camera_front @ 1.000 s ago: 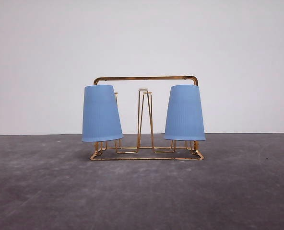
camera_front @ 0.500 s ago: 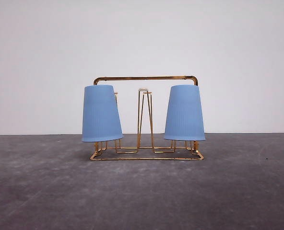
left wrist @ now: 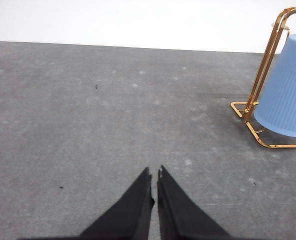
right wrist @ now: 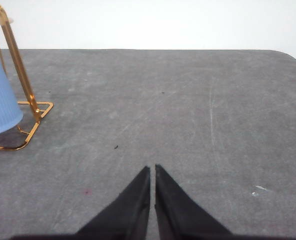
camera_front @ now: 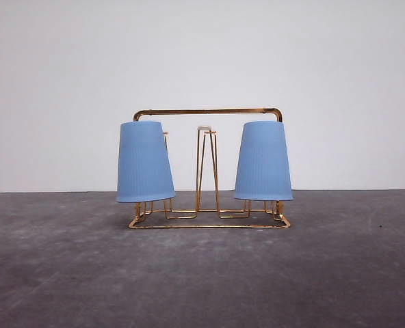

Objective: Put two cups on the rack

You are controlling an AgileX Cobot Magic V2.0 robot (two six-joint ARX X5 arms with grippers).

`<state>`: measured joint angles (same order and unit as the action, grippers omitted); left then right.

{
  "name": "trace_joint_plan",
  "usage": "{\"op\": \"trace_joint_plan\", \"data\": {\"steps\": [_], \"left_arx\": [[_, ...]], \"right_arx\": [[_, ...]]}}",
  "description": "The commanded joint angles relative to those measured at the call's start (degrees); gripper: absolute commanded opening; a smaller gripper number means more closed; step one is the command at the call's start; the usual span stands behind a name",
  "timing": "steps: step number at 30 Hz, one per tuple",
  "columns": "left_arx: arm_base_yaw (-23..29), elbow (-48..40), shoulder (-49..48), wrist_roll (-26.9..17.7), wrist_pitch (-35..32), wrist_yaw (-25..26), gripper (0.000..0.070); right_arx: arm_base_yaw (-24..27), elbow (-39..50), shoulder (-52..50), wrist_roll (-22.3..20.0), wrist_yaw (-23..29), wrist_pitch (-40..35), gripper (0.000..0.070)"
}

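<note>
A: Rack (camera_front: pixel 250 216) status?
B: Gold wire rack stands on grey table (camera_front: pixel 202 273), centre of front view. Two blue cups hang upside-down on it: left cup (camera_front: pixel 144 162) at one end, right cup (camera_front: pixel 263 161) at other, bare white-tipped prong (camera_front: pixel 204 128) btwn them. Rims sit just above wire base.
A: Left gripper (left wrist: pixel 154 175)?
B: Black fingers pressed together, only a hairline gap, nothing held. Rack end w/ cup lies ahead and off to its right, well apart.
A: Right gripper (right wrist: pixel 152 170)?
B: Same, fingers closed tight, empty. Rack corner w/ cup ahead and off to its left, well apart. Bare table directly in front of both.
</note>
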<state>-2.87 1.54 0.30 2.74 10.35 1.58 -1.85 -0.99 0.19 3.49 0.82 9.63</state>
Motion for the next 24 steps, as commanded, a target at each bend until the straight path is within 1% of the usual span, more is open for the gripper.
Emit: {"op": "trace_joint_plan", "data": {"steps": [1,24], "left_arx": [[0.02,-0.81,-0.11,0.31,0.31,0.09,0.0],[0.02,-0.81,-0.11,0.31,0.31,0.09,0.0]], "right_arx": [[-0.07,0.28,0.02,0.76,0.13,-0.61,0.0015],[-0.07,0.28,0.02,0.76,0.13,-0.61,0.0015]]}}
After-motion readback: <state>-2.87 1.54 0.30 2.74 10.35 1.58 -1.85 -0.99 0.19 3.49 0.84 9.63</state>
